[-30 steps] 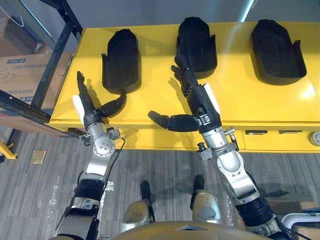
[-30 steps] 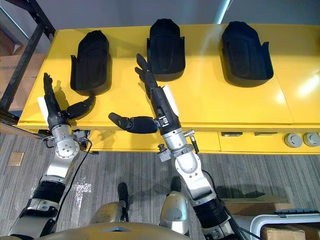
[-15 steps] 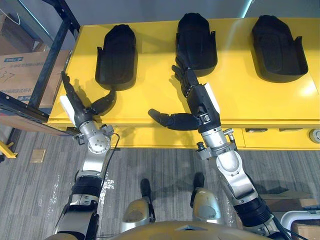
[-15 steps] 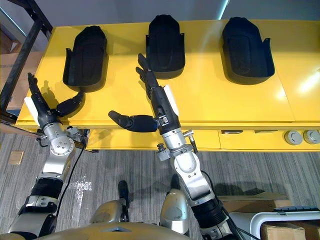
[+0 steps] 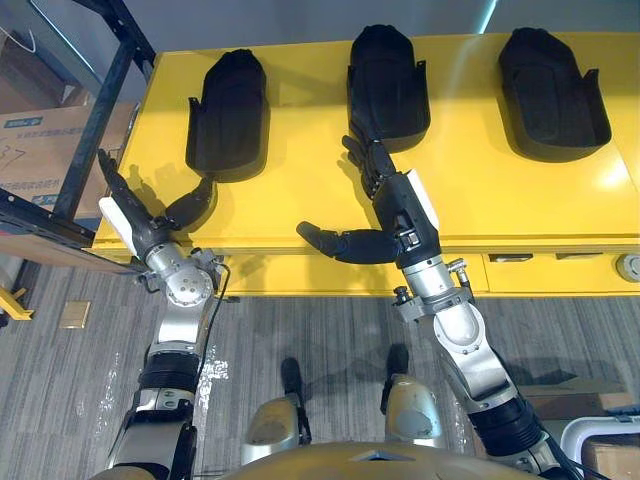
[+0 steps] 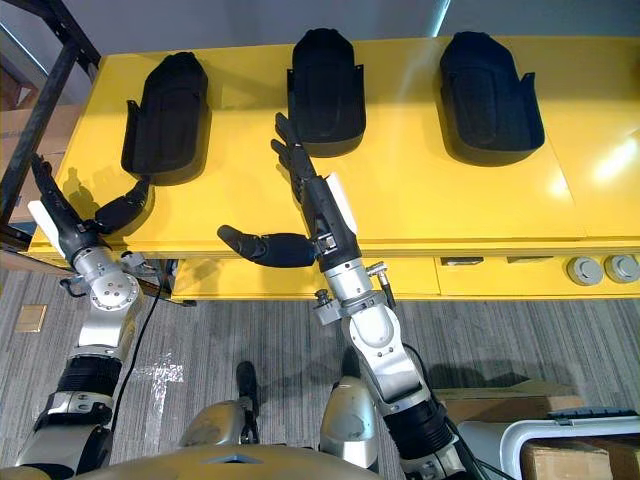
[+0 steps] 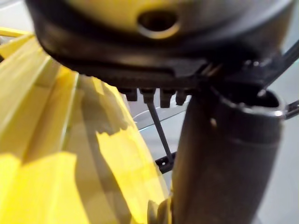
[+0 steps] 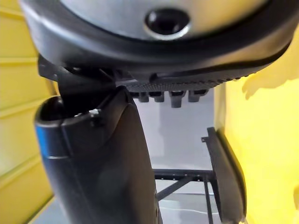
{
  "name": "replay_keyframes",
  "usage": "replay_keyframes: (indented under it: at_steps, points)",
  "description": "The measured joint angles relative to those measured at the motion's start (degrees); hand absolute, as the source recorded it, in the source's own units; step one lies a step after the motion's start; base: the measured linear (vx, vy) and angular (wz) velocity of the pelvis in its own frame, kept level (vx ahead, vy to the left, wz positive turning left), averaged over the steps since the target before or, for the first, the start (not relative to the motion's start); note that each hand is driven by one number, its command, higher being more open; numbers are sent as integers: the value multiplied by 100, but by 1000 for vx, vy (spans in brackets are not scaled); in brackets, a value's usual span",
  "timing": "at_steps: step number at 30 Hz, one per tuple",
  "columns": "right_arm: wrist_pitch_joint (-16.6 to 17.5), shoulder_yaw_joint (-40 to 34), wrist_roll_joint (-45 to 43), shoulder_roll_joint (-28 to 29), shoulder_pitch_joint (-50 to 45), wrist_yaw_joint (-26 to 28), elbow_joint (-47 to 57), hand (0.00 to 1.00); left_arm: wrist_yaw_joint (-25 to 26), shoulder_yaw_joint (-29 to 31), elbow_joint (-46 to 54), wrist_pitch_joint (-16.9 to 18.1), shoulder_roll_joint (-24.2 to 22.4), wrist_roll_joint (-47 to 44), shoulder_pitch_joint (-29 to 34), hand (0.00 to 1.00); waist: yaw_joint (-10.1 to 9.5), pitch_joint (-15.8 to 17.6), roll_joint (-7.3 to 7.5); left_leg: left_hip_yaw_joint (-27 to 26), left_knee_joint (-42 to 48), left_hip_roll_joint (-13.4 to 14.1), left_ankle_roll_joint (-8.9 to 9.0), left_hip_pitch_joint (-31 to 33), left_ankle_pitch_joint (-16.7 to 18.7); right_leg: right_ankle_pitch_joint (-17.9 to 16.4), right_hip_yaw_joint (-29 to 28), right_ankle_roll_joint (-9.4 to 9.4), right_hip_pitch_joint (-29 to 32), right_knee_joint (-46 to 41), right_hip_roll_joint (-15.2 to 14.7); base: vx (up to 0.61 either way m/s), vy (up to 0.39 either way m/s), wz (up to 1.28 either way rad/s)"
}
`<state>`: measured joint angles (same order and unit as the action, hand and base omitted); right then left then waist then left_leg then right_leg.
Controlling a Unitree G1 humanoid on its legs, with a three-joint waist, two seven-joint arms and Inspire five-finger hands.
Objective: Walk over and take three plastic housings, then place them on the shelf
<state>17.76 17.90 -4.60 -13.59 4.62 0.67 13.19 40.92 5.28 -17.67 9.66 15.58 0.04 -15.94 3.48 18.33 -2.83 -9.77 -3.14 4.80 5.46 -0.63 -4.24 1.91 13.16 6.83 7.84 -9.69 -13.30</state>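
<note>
— Whereabouts of the three plastic housings?

— All on the yellow table [image 5: 300, 200], in a row along its far side, well apart from one another. Black, shell-shaped, lying flat: left housing [image 5: 228, 115], middle housing [image 5: 388, 85], right housing [image 5: 553, 90]. Gripped by neither hand.

— And the right hand [image 5: 395, 195]?

— Stretched out over the table, just short of the middle housing. Fingers [image 5: 365, 160] straight and slightly spread, holding nothing. Fingertips close by that housing's near left corner; touching or not, cannot tell. Thumb [image 5: 345, 243] stuck out sideways along the table's front edge.

— Left hand [image 5: 140, 222]?

— At the table's front left corner, wide as well, and empty. Fingers [image 5: 112, 172] straight, angled off toward the table's left end. Thumb [image 5: 190, 207] reaching toward the near end of the left housing; near it, though touching or apart is hard to say.

— Anything round about?

— Dark shelf frame [image 5: 105, 95] standing off the table's left end, with a cardboard box [image 5: 40, 140] seen through its bars. Dark slots [image 5: 510, 258] in the table's front face, below the right housing, and a round fitting [image 5: 630, 267] further along to the right. Grey plank floor [image 5: 320, 340] underneath.
</note>
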Motion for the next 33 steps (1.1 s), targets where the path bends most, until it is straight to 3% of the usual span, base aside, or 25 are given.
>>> replay_keyframes:
  at_steps: [11, 25, 33]
  points:
    - [2, -861, 386, -287, 48, -398, 2, 100, -210, 9, 0, -108, 31, -1, -2, 100, 2, 0, 0, -79, 18, 11, 14, -119, 39, 11, -70, 8, -100, 4, 20, -7, -2, -3]
    - [13, -1223, 433, -286, -378, -325, 6, 100, -245, 17, -268, -232, 104, -38, -78, 100, 12, 0, 0, -138, 91, 90, 59, -178, 127, 72, -98, 2, -238, 176, 118, 1, -2, -2]
    - [9, -1383, 1796, -756, -246, -521, 6, 100, -255, 30, -275, -277, 288, -206, -208, 100, 3, 0, 0, -136, 109, 94, 60, -187, 139, 73, -94, 2, -265, 178, 123, 0, 0, 0]
